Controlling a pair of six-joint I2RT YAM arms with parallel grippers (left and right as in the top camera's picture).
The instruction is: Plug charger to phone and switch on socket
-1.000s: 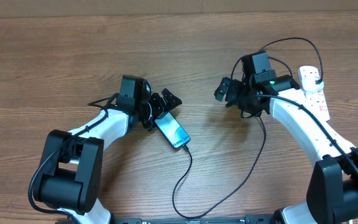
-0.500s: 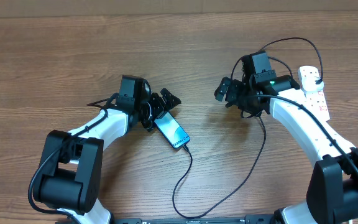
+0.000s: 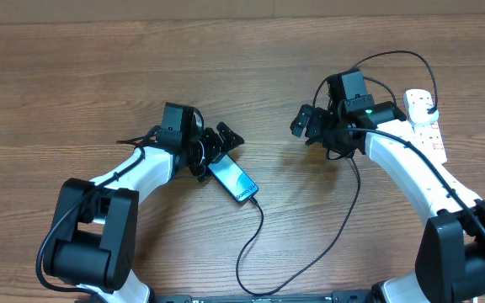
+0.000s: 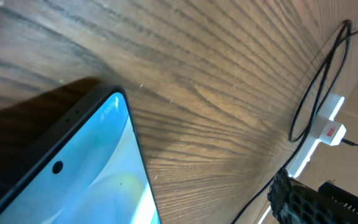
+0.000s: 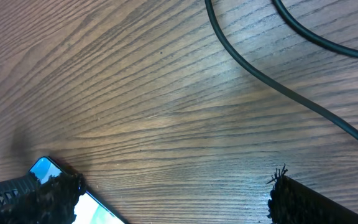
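Flagging the main risk: dragging the phone (image 3: 232,178) when backing the left gripper (image 3: 215,153) off it, seeing the fingers right at the phone's end lying farthest from the power strip (image 3: 425,126). Judging that any slide could be tugging the cable (image 3: 344,225) tip out of the port. Flagging a second risk: snagging the slack cable with the right arm when reaching for the power strip. Also risking a press on the wrong switch, none showing clearly here.

Reading the left jaws as spread, straddling the phone's end rather than clamping it. Seeing no firm contact in the wrist view. Reading the right gripper (image 3: 306,123) as wide open, holding nothing, hovering between phone and power strip.

Logging the phone lying flat, face up, well apart from the power strip, beyond the right gripper. Noting the long axis running diagonally — cabled end pointing partly toward the strip's side and toward the robot, camera end pointing away from the strip.
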